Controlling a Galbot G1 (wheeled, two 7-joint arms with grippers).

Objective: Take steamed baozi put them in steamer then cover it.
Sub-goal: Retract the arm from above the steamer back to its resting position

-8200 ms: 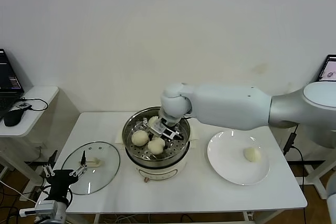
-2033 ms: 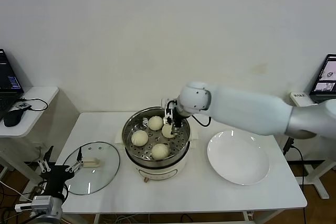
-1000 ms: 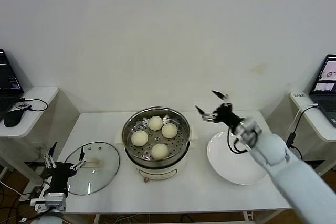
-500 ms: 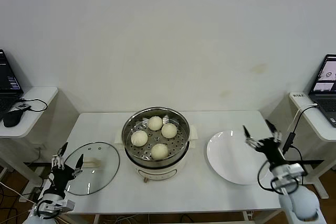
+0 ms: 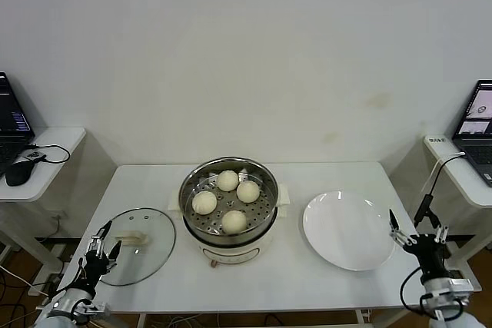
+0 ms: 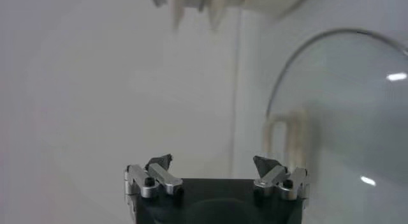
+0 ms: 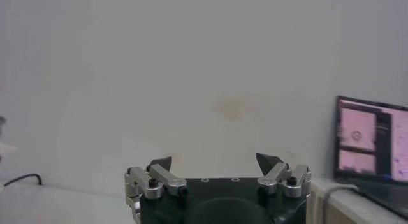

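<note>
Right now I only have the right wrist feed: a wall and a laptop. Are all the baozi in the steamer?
Observer: Yes, four baozi sit on the tray inside the steamer.
Operator: Lid on?
Observer: No. The cover lies flat on the table, on the steamer's left, handle up.
Operator: Which arm is nearer to it?
Observer: The left gripper, open, at the cover's near-left edge. The right gripper is open, high beside the table's right edge, past the plate.
</note>
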